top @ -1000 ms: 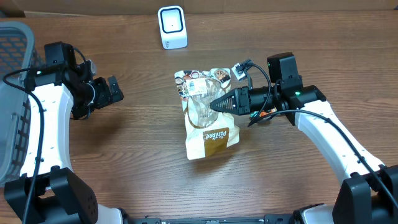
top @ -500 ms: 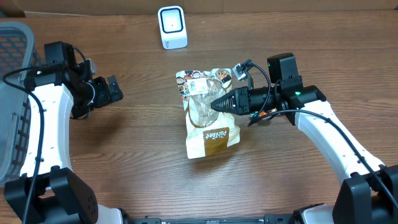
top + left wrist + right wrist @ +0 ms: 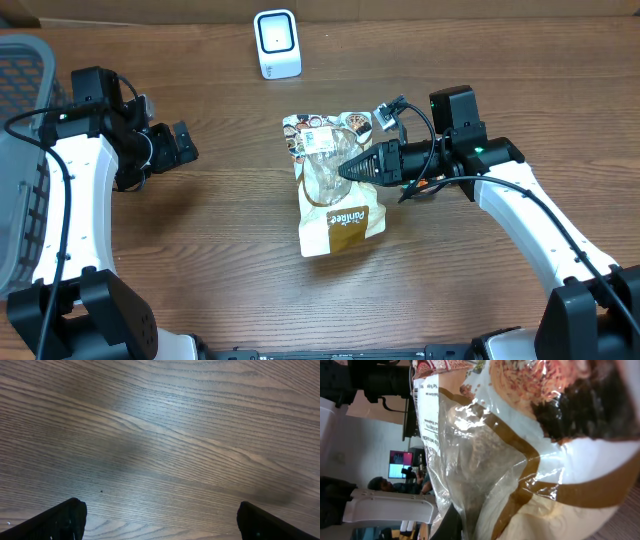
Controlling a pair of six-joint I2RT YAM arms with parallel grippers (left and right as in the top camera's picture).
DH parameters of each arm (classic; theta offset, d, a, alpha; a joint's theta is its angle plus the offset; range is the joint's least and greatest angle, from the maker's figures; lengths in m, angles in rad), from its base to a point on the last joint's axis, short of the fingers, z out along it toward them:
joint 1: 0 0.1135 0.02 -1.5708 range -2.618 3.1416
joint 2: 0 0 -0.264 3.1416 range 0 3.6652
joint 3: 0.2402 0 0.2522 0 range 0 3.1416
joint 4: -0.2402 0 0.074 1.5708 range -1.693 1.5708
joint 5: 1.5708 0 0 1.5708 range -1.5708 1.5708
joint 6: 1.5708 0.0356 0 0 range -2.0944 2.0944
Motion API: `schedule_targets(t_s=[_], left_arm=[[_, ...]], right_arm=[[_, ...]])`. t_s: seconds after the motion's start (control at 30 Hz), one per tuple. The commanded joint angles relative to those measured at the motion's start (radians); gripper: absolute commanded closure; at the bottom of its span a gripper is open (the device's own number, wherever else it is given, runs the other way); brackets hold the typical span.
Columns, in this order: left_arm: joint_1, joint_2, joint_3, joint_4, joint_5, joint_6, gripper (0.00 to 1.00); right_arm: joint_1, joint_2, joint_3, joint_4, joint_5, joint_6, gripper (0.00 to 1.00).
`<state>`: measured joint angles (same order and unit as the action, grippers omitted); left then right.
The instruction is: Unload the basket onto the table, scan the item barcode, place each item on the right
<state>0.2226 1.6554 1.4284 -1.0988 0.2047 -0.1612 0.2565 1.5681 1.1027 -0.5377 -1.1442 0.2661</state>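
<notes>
Right wrist view is nearly filled by the snack bag [image 3: 520, 460], pressed up against the lens. Overhead, the right gripper [image 3: 347, 168] has its jaws fully closed at the bag's clear window, apparently pinching only a fold of thin film, though the contact itself is hidden.

That is the first risk. A pinch on slack, glossy plastic could slide or tear loose while the bag's weight hangs from it, and the contents would sag to one end.

The bag is held up above mid-table with its printed end toward the scanner [image 3: 276, 43], which stands well apart near the far edge. Crinkled film could glare or fold over the code. The white label near the bag's top may carry the barcode, but it is too small to read, so the wrong face could be presented.

The left gripper [image 3: 186, 142] hangs spread wide over bare table [image 3: 160, 435] beside the basket [image 3: 20, 120], too far away to steady a slipping bag.
</notes>
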Motion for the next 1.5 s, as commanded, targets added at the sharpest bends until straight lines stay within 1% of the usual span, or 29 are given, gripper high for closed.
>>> schedule_targets(t_s=[0.0,0.07,0.13,0.2,0.23,0.37,0.53,0.63,0.7,0.73,0.83,0.93,1.03,1.17,1.33,1.43,1.47], left_arm=[[-0.003,0.009,-0.006,0.003,-0.006,-0.003,0.0],[-0.002,0.009,-0.006,0.003,-0.006,-0.003,0.0],[-0.002,0.009,-0.006,0.003,-0.006,-0.003,0.0],[-0.002,0.009,-0.006,0.003,-0.006,-0.003,0.0],[-0.002,0.009,-0.006,0.003,-0.006,-0.003,0.0],[-0.002,0.009,-0.006,0.003,-0.006,-0.003,0.0],[-0.002,0.009,-0.006,0.003,-0.006,-0.003,0.0],[-0.002,0.009,-0.006,0.003,-0.006,-0.003,0.0],[-0.002,0.009,-0.006,0.003,-0.006,-0.003,0.01],[-0.002,0.009,-0.006,0.003,-0.006,-0.003,0.0],[-0.002,0.009,-0.006,0.003,-0.006,-0.003,0.01],[-0.002,0.009,-0.006,0.003,-0.006,-0.003,0.0],[-0.002,0.009,-0.006,0.003,-0.006,-0.003,0.01],[-0.002,0.009,-0.006,0.003,-0.006,-0.003,0.0],[-0.002,0.009,-0.006,0.003,-0.006,-0.003,0.0],[-0.002,0.009,-0.006,0.003,-0.006,-0.003,0.0],[-0.002,0.009,-0.006,0.003,-0.006,-0.003,0.0]], right_arm=[[-0.003,-0.027,0.014,0.003,-0.027,0.022,0.96],[-0.002,-0.027,0.053,-0.041,0.002,0.021,0.96],[0.003,-0.027,0.114,-0.122,0.086,0.01,0.96],[0.014,-0.024,0.212,-0.249,0.21,-0.036,0.96],[0.022,-0.018,0.296,-0.345,0.309,-0.068,0.96],[0.054,0.024,0.563,-0.558,0.595,-0.116,0.96],[0.107,0.162,0.946,-0.697,0.946,-0.129,0.96],[0.146,0.291,1.154,-0.723,1.15,-0.15,0.96],[0.169,0.368,1.236,-0.69,1.282,-0.195,0.96],[0.184,0.409,1.257,-0.646,1.369,-0.226,0.96],[0.219,0.502,1.254,-0.481,1.616,-0.34,0.96],[0.24,0.597,1.254,-0.309,1.754,-0.481,0.96],[0.244,0.681,1.254,-0.13,1.776,-0.603,0.96],[0.254,0.773,1.254,0.06,1.779,-0.708,0.96],[0.292,0.865,1.253,0.159,1.78,-0.896,0.96],[0.321,0.917,1.253,0.17,1.78,-1.054,0.96],[0.33,0.931,1.253,0.171,1.783,-1.085,0.96]])
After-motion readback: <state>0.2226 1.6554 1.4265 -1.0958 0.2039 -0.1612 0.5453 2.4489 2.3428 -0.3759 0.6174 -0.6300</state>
